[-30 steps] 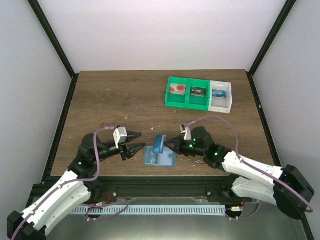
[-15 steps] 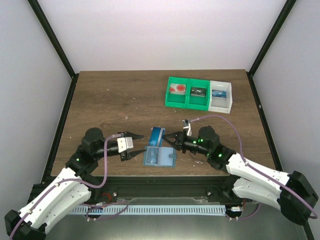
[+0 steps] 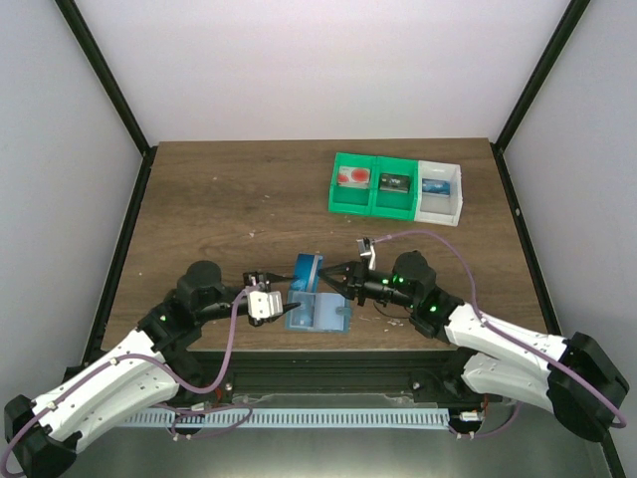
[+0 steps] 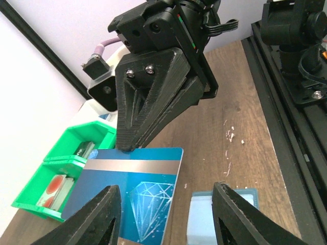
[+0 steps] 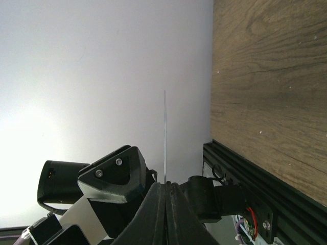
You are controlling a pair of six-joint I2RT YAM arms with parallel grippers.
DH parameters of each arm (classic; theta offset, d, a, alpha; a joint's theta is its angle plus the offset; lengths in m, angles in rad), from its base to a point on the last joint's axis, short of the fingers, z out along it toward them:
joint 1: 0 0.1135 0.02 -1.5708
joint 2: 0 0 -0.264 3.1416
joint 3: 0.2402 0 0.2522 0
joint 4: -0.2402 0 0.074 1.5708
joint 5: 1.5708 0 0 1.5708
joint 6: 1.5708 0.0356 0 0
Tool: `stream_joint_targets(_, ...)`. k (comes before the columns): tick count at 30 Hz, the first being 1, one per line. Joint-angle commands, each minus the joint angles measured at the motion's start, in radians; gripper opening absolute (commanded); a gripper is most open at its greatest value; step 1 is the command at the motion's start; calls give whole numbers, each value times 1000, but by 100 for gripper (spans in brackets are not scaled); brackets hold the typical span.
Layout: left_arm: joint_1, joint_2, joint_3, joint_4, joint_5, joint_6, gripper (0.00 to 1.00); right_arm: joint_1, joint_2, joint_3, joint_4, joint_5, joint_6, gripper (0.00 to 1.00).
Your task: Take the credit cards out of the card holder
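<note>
Clamping the upper edge of a blue credit card (image 4: pixel 134 196), the right gripper (image 4: pixel 125 147) has its jaws pressed together on it; the card bears a silver stripe and a diamond print. In the right wrist view the same card shows edge-on as a thin upright line rising out of the shut jaws. From above, the card is held off the worktop (image 3: pixel 219 199), just beyond the far left corner of the card holder (image 3: pixel 317 313).

The left gripper (image 3: pixel 278 299) sits just beside the card holder's left edge, its jaws apart and holding nothing. Through its own camera the card's lower part shows in the gap between its two fingers (image 4: pixel 97 217); whether they touch it cannot be told. The light-blue card holder lies flat near the worktop's near edge, between the two grippers.

Well apart at the far right stand two green bins (image 3: pixel 334 199) and a white bin (image 3: pixel 460 195), side by side, each with a small item inside.
</note>
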Motion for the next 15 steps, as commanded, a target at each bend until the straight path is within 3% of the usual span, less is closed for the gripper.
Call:
stream_joint_targets(1,-5,-6,-13,36,-24,52,51,-7,-2,-18,61,-24,32,1)
stream_joint_targets(15,-7,16,-29,13,-16,104,48,-7,42,-47,150,-66,84,1)
